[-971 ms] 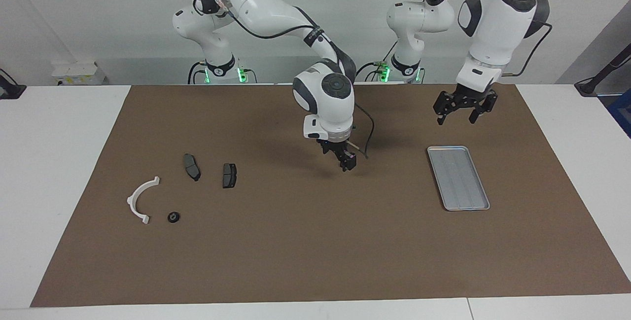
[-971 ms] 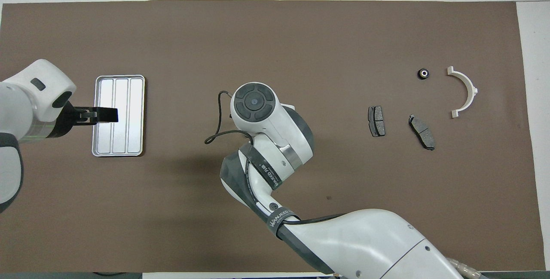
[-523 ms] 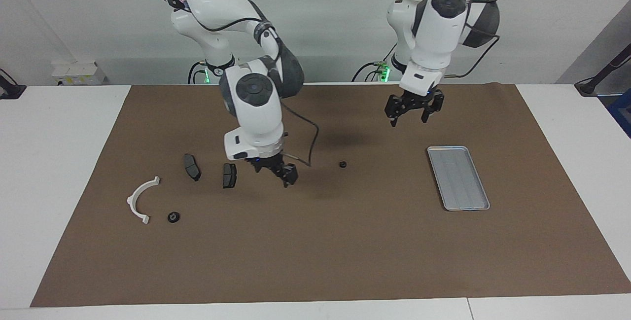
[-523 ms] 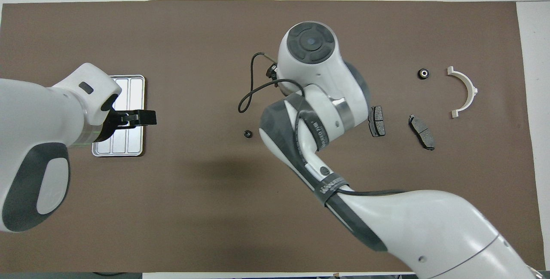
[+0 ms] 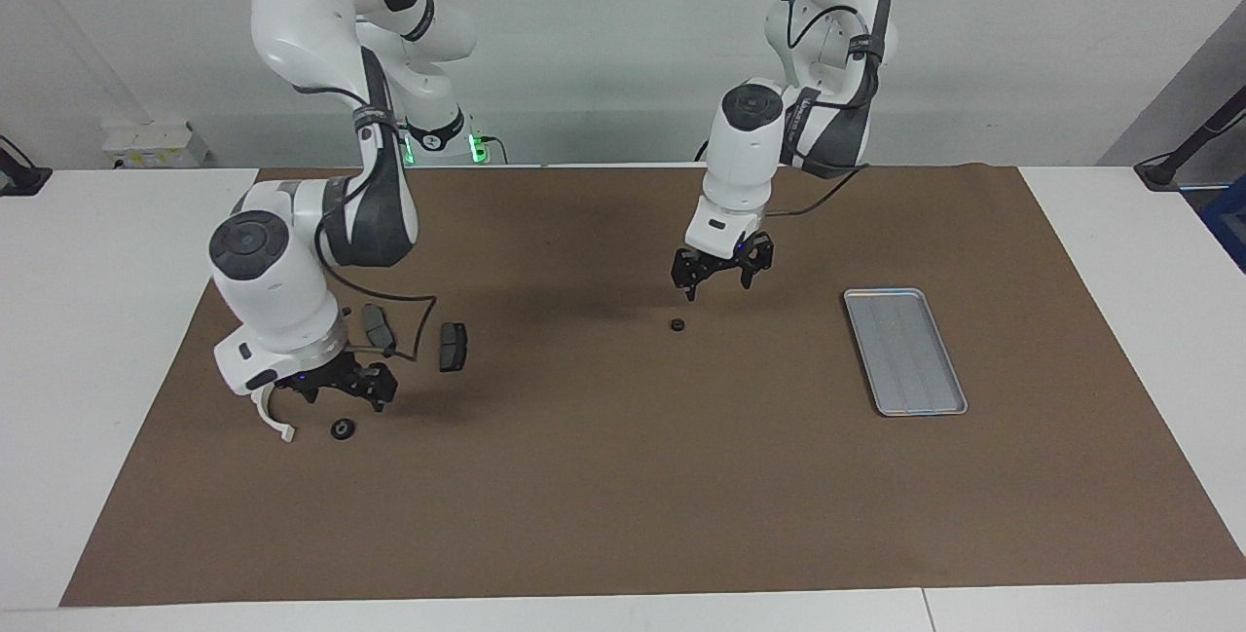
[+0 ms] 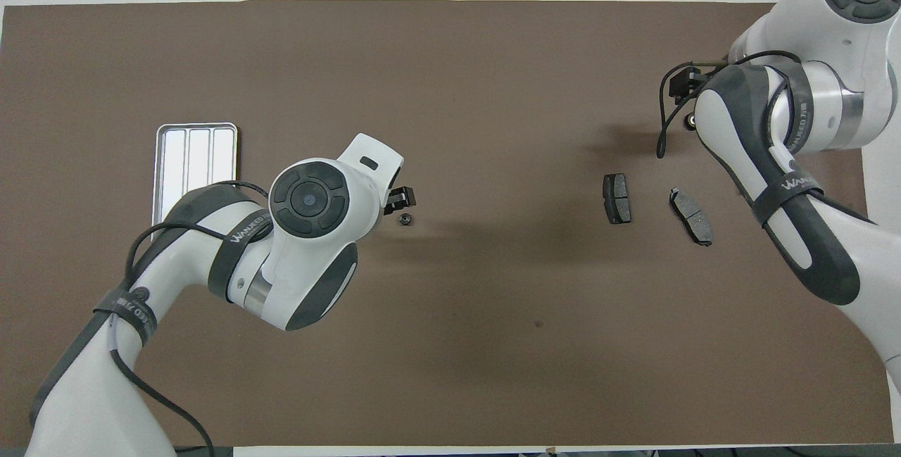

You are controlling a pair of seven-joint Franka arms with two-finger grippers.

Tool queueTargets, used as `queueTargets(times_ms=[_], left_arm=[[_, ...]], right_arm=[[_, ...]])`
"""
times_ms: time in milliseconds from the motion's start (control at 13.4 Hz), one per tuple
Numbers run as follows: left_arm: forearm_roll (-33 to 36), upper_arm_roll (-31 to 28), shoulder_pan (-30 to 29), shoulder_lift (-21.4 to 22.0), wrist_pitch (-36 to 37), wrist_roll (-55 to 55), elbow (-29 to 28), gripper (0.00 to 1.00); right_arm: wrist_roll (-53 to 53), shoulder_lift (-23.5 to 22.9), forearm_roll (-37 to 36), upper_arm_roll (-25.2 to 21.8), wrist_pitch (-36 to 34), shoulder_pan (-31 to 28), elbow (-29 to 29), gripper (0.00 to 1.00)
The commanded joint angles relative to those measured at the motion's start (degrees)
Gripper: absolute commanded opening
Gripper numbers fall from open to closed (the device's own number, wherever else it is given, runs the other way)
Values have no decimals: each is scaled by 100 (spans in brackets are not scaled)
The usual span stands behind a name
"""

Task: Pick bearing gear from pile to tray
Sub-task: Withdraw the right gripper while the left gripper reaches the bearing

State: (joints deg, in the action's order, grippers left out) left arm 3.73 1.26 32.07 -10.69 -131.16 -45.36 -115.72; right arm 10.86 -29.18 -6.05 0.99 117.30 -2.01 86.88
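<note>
A small black round piece [image 5: 677, 325] lies alone on the mat mid-table; it also shows in the overhead view [image 6: 405, 219]. My left gripper [image 5: 720, 283] hangs open just above it, a little nearer to the robots, and shows in the overhead view [image 6: 401, 198]. The silver ribbed tray [image 5: 905, 350] lies empty toward the left arm's end. My right gripper [image 5: 336, 398] is open and low over the pile, above the white arc [image 5: 277, 426] and beside another black round piece [image 5: 342, 429]. Two brake pads [image 5: 453, 347] [image 5: 378, 325] lie nearer to the robots.
A brown mat [image 5: 623, 476] covers the table. In the overhead view the right arm [image 6: 774, 126] hides the white arc and part of the round piece by it. The brake pads [image 6: 616, 198] [image 6: 691, 215] and the tray [image 6: 195, 168] show there.
The right gripper left a black round piece mid-table and swung back over the pile. The left gripper moved from beside the tray to over that piece.
</note>
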Motion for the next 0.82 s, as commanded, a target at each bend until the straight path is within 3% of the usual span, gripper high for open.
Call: queueTargets(times_ms=[0,149,747], left_arm=[[119,-100,142,-502,-427,-332,276,99],[110,-82,159,-697,-463,-368,409,99],[31,-56,317,-627,-525,-465,49,98]], right_arm=[[502,-192,-142,103,240,-132,137,100],[768,-386,-212,103,433,-177,145,100],[997,-677,-221,103,742,-256,163,100]])
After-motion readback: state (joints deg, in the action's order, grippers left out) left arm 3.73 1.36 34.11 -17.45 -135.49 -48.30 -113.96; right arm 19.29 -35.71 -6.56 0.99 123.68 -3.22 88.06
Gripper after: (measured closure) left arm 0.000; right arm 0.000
